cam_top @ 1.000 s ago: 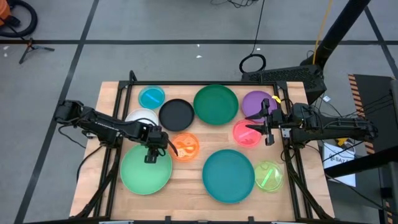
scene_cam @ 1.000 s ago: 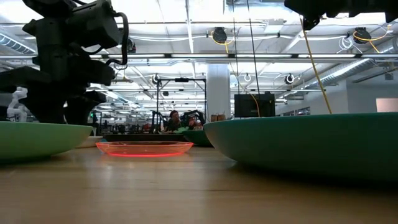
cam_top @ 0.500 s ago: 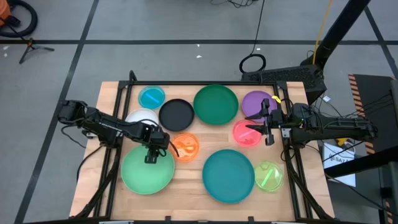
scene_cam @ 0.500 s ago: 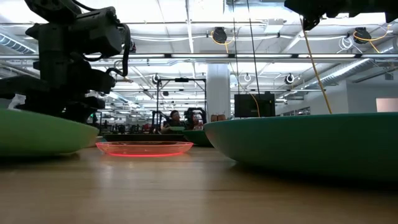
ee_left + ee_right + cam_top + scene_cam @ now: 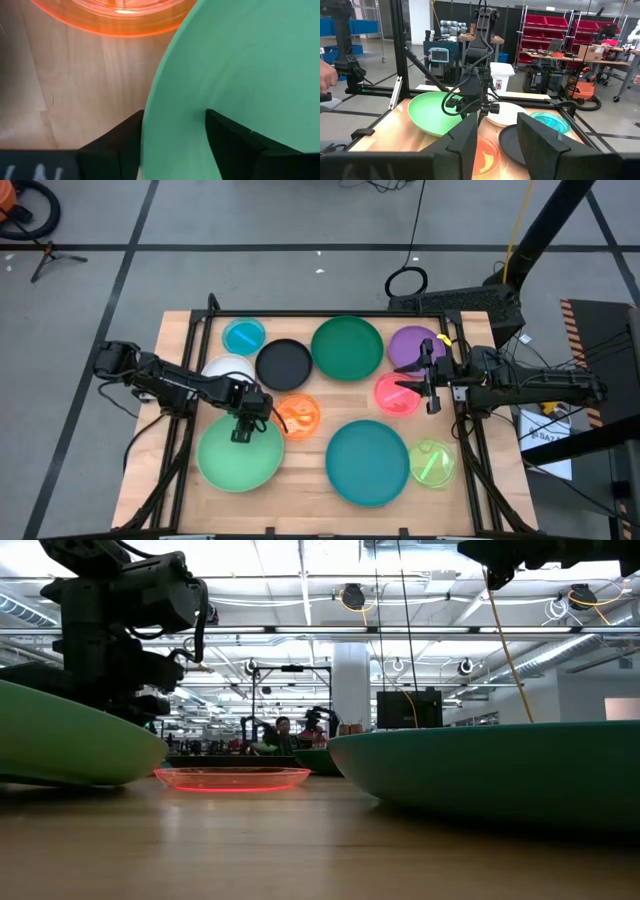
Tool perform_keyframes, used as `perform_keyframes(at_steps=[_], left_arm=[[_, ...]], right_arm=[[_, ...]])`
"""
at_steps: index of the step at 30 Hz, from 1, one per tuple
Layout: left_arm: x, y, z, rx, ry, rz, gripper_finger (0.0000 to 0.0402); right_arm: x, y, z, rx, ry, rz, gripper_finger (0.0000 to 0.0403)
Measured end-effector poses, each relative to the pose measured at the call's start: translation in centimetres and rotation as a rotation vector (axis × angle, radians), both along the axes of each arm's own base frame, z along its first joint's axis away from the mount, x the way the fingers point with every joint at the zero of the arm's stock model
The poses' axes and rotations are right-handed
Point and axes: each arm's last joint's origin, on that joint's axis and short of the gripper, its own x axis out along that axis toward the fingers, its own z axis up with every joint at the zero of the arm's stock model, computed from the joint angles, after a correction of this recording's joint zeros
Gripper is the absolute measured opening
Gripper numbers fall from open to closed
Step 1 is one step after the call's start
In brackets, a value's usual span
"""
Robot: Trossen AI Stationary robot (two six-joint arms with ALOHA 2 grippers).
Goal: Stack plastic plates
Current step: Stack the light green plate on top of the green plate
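Ten round plates lie on the wooden table (image 5: 300,470): blue (image 5: 244,336), white (image 5: 225,367), black (image 5: 284,364), dark green (image 5: 347,347), purple (image 5: 412,343), pink (image 5: 393,395), orange (image 5: 298,417), teal (image 5: 367,462), lime (image 5: 432,462) and light green (image 5: 238,460). My left gripper (image 5: 243,432) is closing on the light green plate, beside the orange plate. My right gripper (image 5: 430,387) is open and empty above the pink plate's right edge, by the purple plate. My left gripper straddles the light green plate's far rim (image 5: 150,125), next to the orange plate. One finger (image 5: 235,142) is inside the plate and one (image 5: 120,142) is outside. The fingers come from above, pointing down. The plate sits tilted; I cannot tell whether its near side still rests on the table.
The large teal plate (image 5: 490,770) stands close to the right of the light green one. A metal frame (image 5: 300,313) runs around the table's edges. People and shelving show in the room beyond (image 5: 285,730).
The light green plate lay level on the table a second ago. It has since tipped steadily as my left gripper came down, and its rim now slants. My left gripper is still closing on the rim and has shifted slightly. My right gripper has kept still.
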Motion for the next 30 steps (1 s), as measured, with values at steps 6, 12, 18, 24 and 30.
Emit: perform_keyframes(at_steps=[6, 12, 18, 24, 30], left_arm=[[-0.1, 0.0, 0.0, 0.002, 0.006, -0.012, 0.0135], [-0.3, 0.0, 0.0, 0.005, 0.031, -0.017, 0.0097], [0.1, 0.0, 0.5, 0.013, 0.031, -0.043, 0.009], [0.9, 0.0, 2.3, 0.052, 0.043, -0.1, 0.0059], [1.5, -0.1, 4.2, 0.041, 0.069, -0.093, 0.0013]], right_arm=[[0.0, 0.0, 0.0, -0.001, 0.0, 0.0, 0.013], [0.0, 0.0, 0.0, -0.001, 0.0, 0.0, 0.013], [0.0, 0.0, 0.0, -0.001, 0.0, 0.0, 0.013], [0.0, 0.0, 0.0, -0.002, 0.0, 0.0, 0.013], [0.0, 0.0, 0.0, -0.001, 0.0, 0.0, 0.013]])
